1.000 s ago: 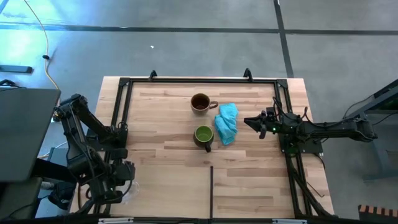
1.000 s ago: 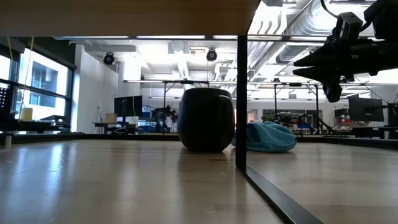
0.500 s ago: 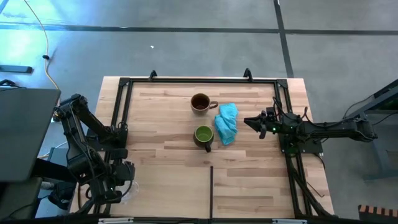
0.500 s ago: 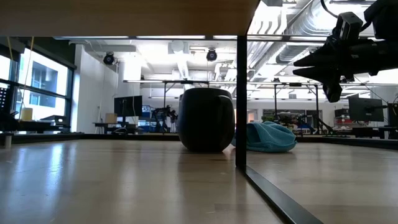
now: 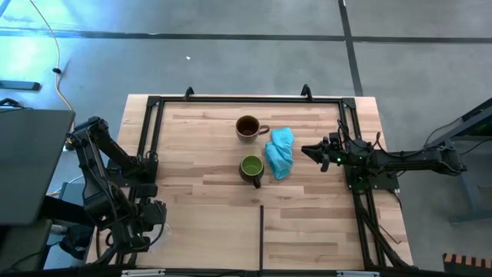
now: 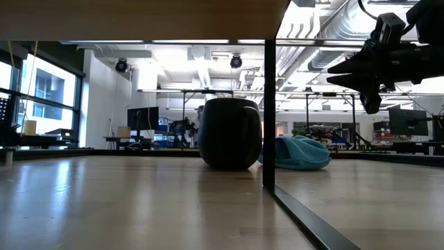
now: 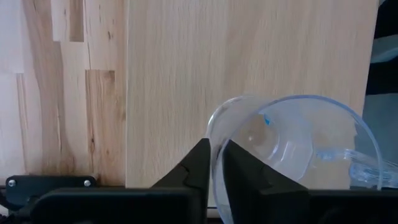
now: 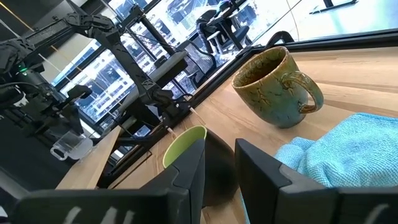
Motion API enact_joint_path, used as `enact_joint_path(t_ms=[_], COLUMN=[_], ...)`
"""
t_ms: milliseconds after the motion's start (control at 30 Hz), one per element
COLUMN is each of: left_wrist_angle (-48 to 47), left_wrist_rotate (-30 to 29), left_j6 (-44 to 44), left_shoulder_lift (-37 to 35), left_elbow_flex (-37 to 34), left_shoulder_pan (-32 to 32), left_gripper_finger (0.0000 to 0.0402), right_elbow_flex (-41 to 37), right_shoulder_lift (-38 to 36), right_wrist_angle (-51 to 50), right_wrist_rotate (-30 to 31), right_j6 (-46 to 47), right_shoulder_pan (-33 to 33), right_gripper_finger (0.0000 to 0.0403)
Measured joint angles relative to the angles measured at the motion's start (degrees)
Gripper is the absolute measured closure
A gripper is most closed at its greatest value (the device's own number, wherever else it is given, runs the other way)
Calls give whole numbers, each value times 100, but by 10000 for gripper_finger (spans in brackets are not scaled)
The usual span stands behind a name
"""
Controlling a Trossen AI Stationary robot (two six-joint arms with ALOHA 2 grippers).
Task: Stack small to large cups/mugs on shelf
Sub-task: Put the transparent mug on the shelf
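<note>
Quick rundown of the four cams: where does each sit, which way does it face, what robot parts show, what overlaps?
High: overhead, straight down on the table; both arms show.
Low: table height, level toward the room; dark green mug, light-blue cloth, right pincer overhead.
Left wrist: looks down past the left pincer, closed on the rim of the clear cup.
Right wrist: faces across the table past the right pincer, fingers apart, at the green mug and brown mug.
Shared: high, low and right wrist all show mug and cloth.

Looks like a robotics lab here: grey concrete floor (image 5: pixel 231 61), exposed ceiling ducts (image 6: pixel 316 24), big windows (image 6: pixel 41 97), monitors (image 6: pixel 406 121) on far benches, other arm rigs (image 8: pixel 93 25) standing beyond.
</note>
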Motion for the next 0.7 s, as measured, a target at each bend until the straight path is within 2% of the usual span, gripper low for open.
enact_joint_path(t_ms=[233, 700], left_wrist_angle=[15, 88], left_wrist_rotate=[-21, -45], left_j6=[-4, -173], left_shoulder_lift=[-4, -11], left_elbow_flex=[0, 2], left_shoulder_pan=[2, 11], left_gripper_finger=[328, 324], right_elbow_flex=[0, 0], right_shoulder_lift=[0, 1], right_wrist_angle=[0, 0], right_wrist_rotate=[4, 15], right_j6=[-1, -1], right_shoulder_pan=[0, -2], right_gripper_finger=[322, 322])
